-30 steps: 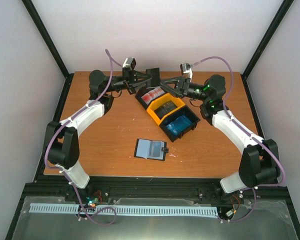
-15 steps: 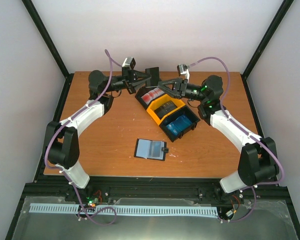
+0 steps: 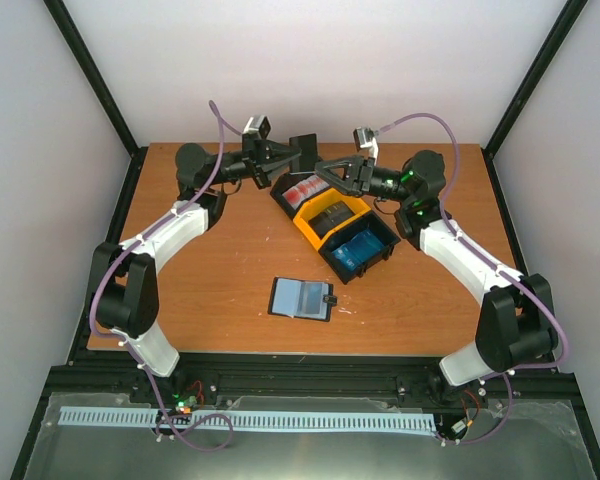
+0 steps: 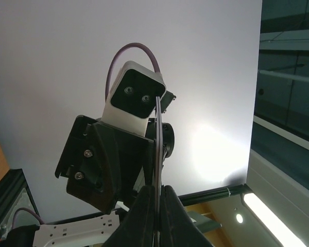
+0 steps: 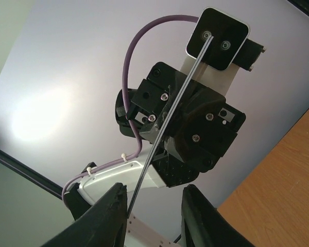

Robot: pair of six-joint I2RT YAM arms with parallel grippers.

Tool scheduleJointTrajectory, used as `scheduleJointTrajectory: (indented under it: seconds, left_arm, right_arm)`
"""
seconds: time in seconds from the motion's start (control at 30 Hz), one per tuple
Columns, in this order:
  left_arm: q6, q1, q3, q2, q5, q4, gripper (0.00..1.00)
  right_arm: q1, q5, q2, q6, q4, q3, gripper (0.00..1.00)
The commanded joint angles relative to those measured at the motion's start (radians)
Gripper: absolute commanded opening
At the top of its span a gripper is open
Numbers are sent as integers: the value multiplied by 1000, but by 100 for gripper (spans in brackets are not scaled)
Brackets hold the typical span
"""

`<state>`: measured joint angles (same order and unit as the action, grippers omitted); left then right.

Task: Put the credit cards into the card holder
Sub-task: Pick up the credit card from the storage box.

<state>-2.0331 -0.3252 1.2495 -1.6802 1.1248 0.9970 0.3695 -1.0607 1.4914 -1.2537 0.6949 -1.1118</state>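
Observation:
My left gripper (image 3: 294, 152) is raised over the back of the table, shut on a dark credit card (image 3: 304, 147). That credit card (image 4: 158, 144) shows edge-on, rising from between the closed fingers of the left gripper (image 4: 158, 189). My right gripper (image 3: 327, 167) faces it from the right. Its jaws stand apart around the card's free end. In the right wrist view the credit card (image 5: 167, 118) runs as a thin line close to the left finger (image 5: 113, 206) of the right gripper (image 5: 153, 191). The card holder (image 3: 302, 298) lies open on the table, grey-blue pockets up.
Joined bins sit below the grippers: a black one (image 3: 302, 190) with a red-and-white card, a yellow one (image 3: 330, 215), and a black one (image 3: 363, 250) with blue cards. The cage's black frame posts (image 3: 92, 70) stand at both back corners.
My right gripper has moved left toward the held card and its jaws have narrowed around it. The left gripper has kept hold of the card with barely any shift.

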Motion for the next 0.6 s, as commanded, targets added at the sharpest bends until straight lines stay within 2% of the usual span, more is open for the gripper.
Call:
scheduleJointTrajectory:
  seconds: [0.0, 0.23, 0.47, 0.57]
  left_arm:
    - [39, 5, 3, 43, -6, 29, 1]
    - [389, 3, 32, 77, 51, -294, 2]
    - [480, 0, 37, 71, 115, -337, 5]
    - [537, 1, 42, 75, 124, -395, 9]
  right_arm:
    - [5, 35, 20, 33, -73, -27, 28]
    - [7, 21, 45, 111, -289, -116, 12]
    - [24, -12, 93, 116, -350, -170, 8]
    - [25, -12, 106, 105, -344, -186, 3]
